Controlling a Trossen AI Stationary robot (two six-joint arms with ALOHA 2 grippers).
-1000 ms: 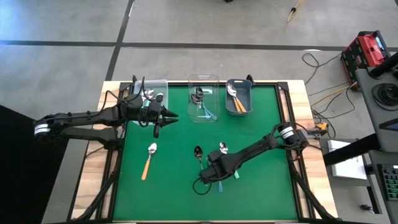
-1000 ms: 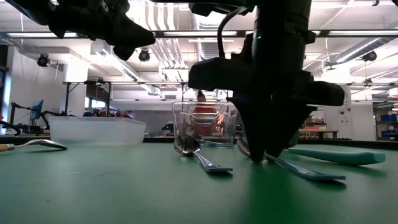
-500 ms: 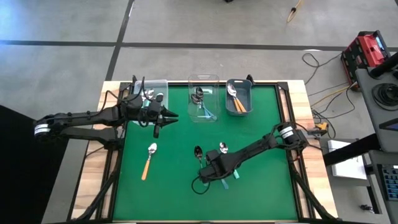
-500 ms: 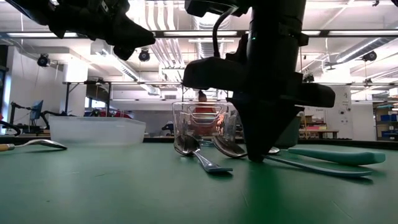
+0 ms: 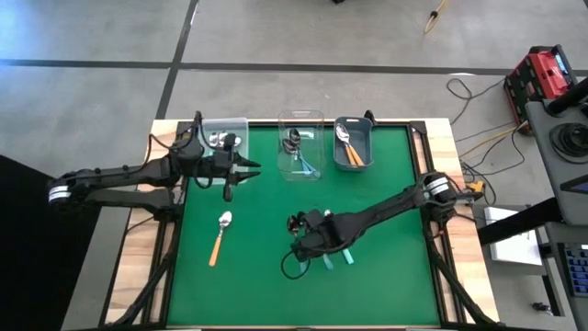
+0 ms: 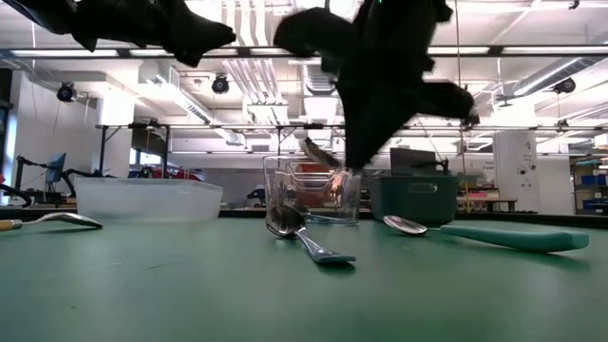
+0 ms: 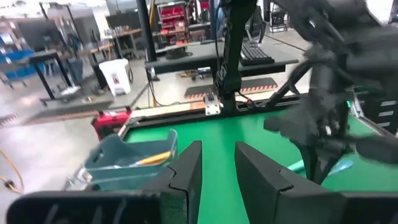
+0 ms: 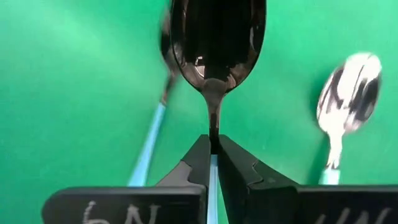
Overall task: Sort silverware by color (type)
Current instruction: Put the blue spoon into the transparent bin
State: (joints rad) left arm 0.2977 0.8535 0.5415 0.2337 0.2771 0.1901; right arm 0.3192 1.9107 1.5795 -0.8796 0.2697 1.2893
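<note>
While my right tool (image 8: 213,147) is clamped on the thin neck of a dark-bowled spoon (image 8: 217,37), that spoon hangs clear of the green bench (image 5: 257,267), above two others lying flat on it: a blue-handled spoon (image 8: 149,146) and a silver-bowled spoon (image 8: 348,99). An orange-handled spoon (image 5: 219,237) lies well apart to the left. My left tool (image 7: 217,168) hovers partly open and holding nothing beside the clear bin (image 5: 225,138) at the bench's far left corner.
</note>
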